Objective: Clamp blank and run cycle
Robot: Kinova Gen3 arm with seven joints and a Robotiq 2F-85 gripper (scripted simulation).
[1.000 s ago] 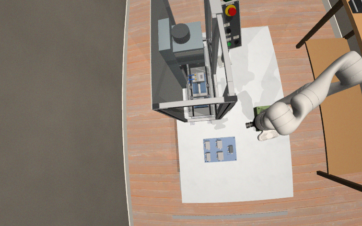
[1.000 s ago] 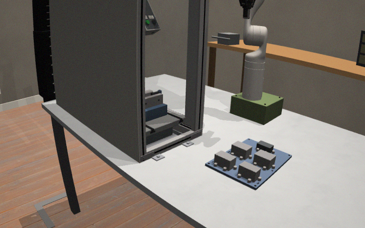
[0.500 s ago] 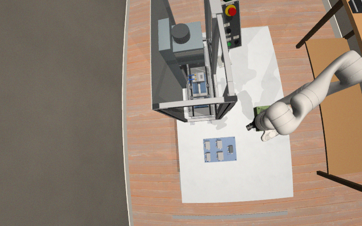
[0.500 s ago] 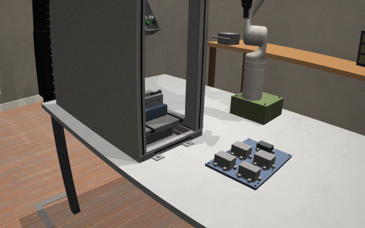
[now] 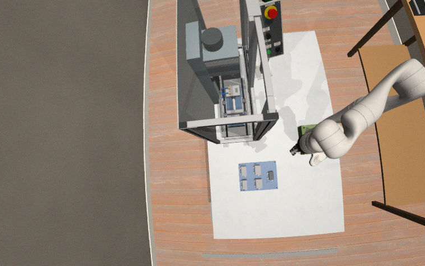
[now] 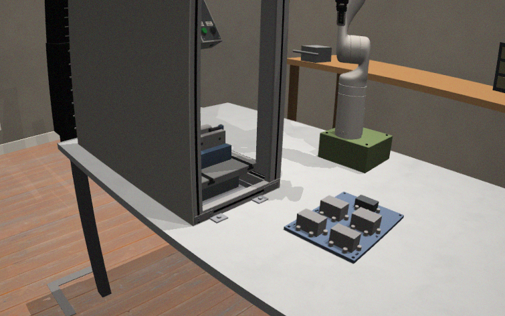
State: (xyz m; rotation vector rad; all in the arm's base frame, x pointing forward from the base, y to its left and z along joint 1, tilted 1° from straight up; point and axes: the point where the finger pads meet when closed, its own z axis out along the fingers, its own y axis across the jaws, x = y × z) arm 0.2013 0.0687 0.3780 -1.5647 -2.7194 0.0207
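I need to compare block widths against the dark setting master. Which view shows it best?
The exterior view: the setting master stands on the blue plate beside four grey blanks, with heights and sides visible. The top view shows only its small dark top face.
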